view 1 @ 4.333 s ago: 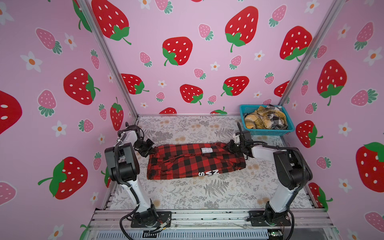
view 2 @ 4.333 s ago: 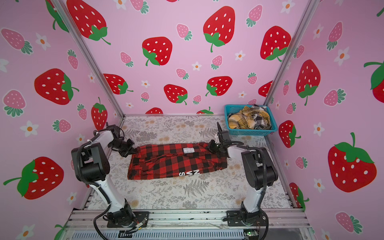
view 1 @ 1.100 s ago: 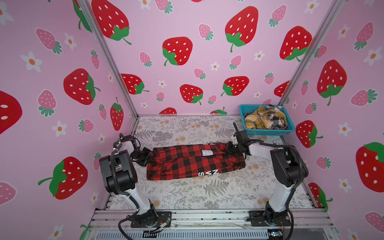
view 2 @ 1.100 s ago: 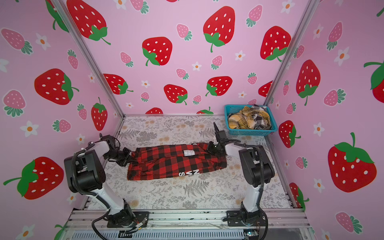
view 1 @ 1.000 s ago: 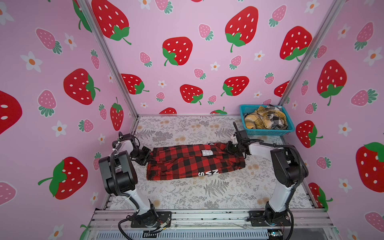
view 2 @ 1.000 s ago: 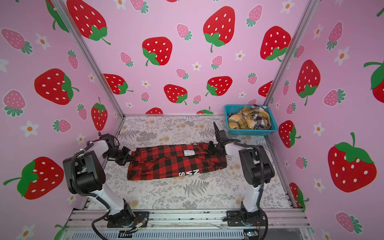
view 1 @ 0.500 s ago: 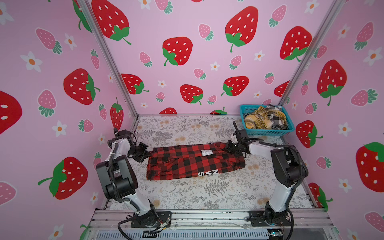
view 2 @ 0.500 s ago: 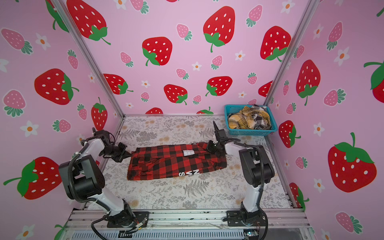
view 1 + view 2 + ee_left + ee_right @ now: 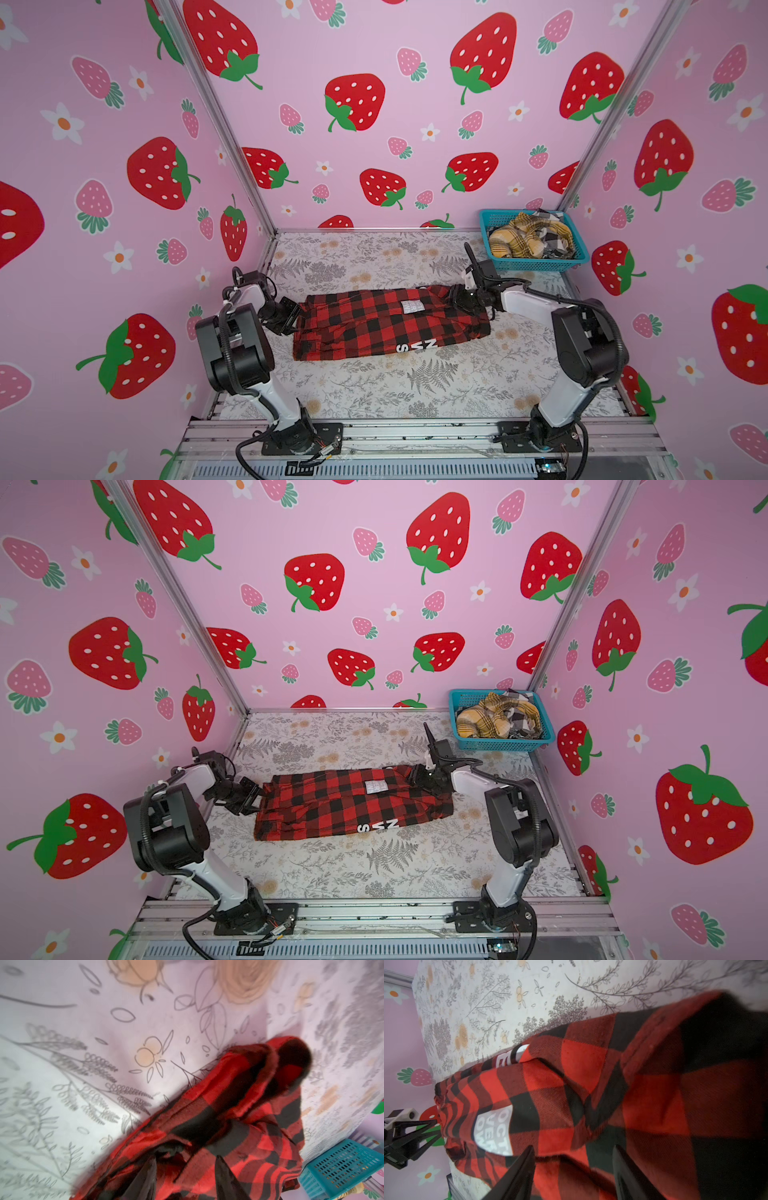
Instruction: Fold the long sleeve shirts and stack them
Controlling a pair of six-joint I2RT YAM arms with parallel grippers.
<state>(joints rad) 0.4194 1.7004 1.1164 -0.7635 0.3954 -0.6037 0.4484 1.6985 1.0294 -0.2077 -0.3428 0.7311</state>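
Shirt: red-and-black shirt lies part-folded as a long band across the middle of the table, white label up, white letters at the near edge.
Left gripper: the left gripper is at the band's left end, jaws apart, nothing pinched.
Right gripper: the right gripper is over the right end, jaws apart, cloth lying loose beneath.
Risk: if I back away low, a fingertip could snag the soft flannel and drag a fold open. The left end looks bunched, so my next fold may go crooked.
Hidden: the left wrist view is blurred, so I cannot tell whether the tips touch cloth. The sleeves are tucked from sight. The basket holds a plaid heap I cannot count.
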